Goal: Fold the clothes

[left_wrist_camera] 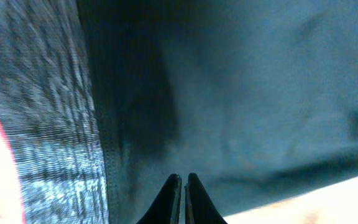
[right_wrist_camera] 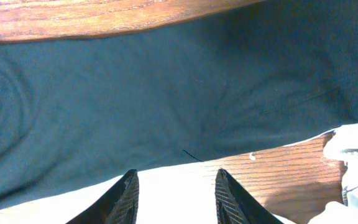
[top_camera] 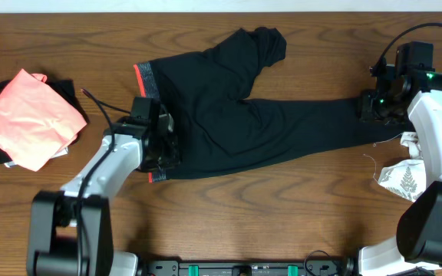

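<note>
The clothes here are mainly long black leggings (top_camera: 236, 123) lying flat across the middle of the table, with the grey waistband (top_camera: 146, 77), edged coral-red, at the left. My left gripper (top_camera: 162, 146) is moving over the waistband end. In the left wrist view the left gripper (left_wrist_camera: 183, 180) is shut, with nothing visible between its tips, over the dark fabric (left_wrist_camera: 241, 93) beside the grey band (left_wrist_camera: 55, 130). My right gripper (top_camera: 371, 107) is at the leg's far right end. In the right wrist view the right gripper (right_wrist_camera: 176, 180) is open over the leggings' dark fabric.
A coral-pink cloth (top_camera: 33, 119) lies on a small stack of dark and white garments at the far left. A white leaf-print cloth (top_camera: 401, 178) is crumpled at the right under my right arm, and the same white cloth (right_wrist_camera: 353, 155) shows in the right wrist view. One legging leg bunches near the table's back edge (top_camera: 267, 42).
</note>
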`<state>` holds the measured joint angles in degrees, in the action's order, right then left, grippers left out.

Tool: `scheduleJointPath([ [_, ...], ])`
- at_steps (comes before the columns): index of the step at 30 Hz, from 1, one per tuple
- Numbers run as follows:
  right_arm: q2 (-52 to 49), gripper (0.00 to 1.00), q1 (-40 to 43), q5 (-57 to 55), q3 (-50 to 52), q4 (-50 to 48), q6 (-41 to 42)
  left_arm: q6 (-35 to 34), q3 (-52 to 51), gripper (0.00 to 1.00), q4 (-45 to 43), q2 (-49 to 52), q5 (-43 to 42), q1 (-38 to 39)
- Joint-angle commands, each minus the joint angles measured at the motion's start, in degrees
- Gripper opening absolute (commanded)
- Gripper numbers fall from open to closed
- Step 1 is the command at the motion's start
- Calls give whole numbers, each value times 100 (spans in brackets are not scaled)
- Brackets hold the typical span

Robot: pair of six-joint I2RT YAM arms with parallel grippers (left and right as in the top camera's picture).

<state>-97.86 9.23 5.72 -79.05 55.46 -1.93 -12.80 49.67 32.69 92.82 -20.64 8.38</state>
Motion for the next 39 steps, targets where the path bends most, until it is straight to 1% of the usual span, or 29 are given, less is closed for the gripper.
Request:
scheduleJointPath([
  [1,-42,38,-74,-35,15,9,63,92,-114,6,-24,337,-81,11],
  [6,-42,39,-74,-35,15,17,63,92,-190,6,131,730,-52,4],
  [8,-42,39,-74,-35,15,28,63,66,-216,6,295,782,129,4],
  [10,-42,39,-72,-35,15,28,63,-98,-236,6,516,780,568,4],
  [14,-42,39,-74,-33,15,31,66,-549,-236,6,905,780,2000,-31],
  [16,-42,39,-74,-31,15,33,90,-800,-236,6,979,780,2446,-129],
  [23,-44,43,-74,-33,20,-2,105,-920,-236,6,905,780,2553,-673],
  [28,-164,45,-68,-35,238,-372,105,-918,-236,6,901,780,2629,-1047],
  [31,-365,43,-68,-35,455,-608,105,-918,-236,6,881,780,2651,-1207],
  [34,-693,34,-68,-35,664,-813,114,-918,-236,6,837,780,2653,-1342],
  [39,-1298,32,-68,-35,789,-946,212,-918,-236,6,841,780,2649,-1384],
])
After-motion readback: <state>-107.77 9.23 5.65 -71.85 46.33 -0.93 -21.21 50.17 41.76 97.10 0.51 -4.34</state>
